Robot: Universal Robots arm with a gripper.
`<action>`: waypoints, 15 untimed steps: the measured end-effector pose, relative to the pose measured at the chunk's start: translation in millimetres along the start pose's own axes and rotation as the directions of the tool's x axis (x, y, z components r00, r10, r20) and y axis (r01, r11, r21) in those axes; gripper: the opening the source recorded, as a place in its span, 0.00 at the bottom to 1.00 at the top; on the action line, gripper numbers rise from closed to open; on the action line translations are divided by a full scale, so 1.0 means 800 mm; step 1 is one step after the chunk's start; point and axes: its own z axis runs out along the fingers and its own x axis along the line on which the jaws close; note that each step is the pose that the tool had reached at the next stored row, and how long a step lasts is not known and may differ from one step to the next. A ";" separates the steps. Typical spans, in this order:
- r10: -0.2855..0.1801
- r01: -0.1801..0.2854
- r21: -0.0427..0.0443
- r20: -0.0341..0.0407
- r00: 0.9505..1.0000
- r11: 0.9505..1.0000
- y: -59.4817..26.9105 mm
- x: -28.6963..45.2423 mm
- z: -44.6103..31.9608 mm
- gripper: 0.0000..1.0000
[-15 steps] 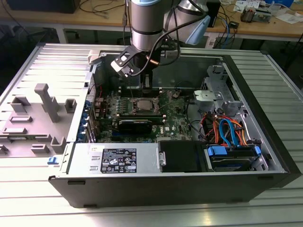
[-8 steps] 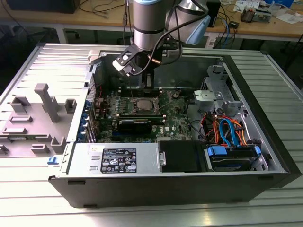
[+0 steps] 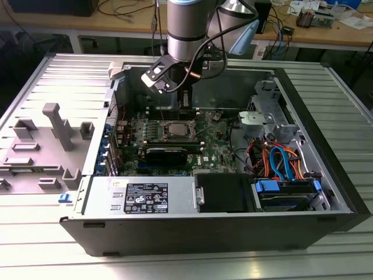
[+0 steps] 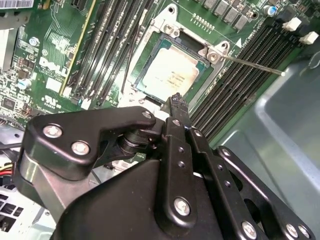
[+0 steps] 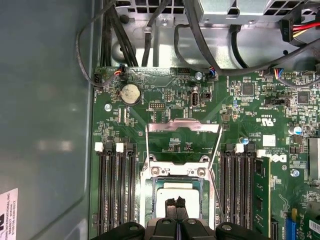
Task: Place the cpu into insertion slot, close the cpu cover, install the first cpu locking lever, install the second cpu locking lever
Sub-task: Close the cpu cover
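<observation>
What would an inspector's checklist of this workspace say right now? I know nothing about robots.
Surface: ribbed metal table carrying an open computer case.
Job's things: cpu lies in the insertion slot; cpu cover is raised open; a locking lever sticks out free.
Clutter: grey moulded fixture at the exterior view's left of the case.
Grippers: tool shut, empty, close above the cpu.
Cables: orange and blue cables inside the case.
Surroundings: wooden benches behind.

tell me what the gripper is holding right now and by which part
Nothing: the gripper is shut and empty, poised over the chip, which lies in its socket.
</observation>
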 end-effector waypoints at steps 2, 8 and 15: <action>0.000 0.000 0.000 0.000 1.000 1.000 0.001 0.0000 -0.0032 0.11; 0.000 0.000 0.000 0.000 1.000 1.000 0.017 -0.0004 -0.0026 0.11; 0.000 0.000 0.000 0.000 1.000 1.000 0.019 -0.0005 -0.0095 0.11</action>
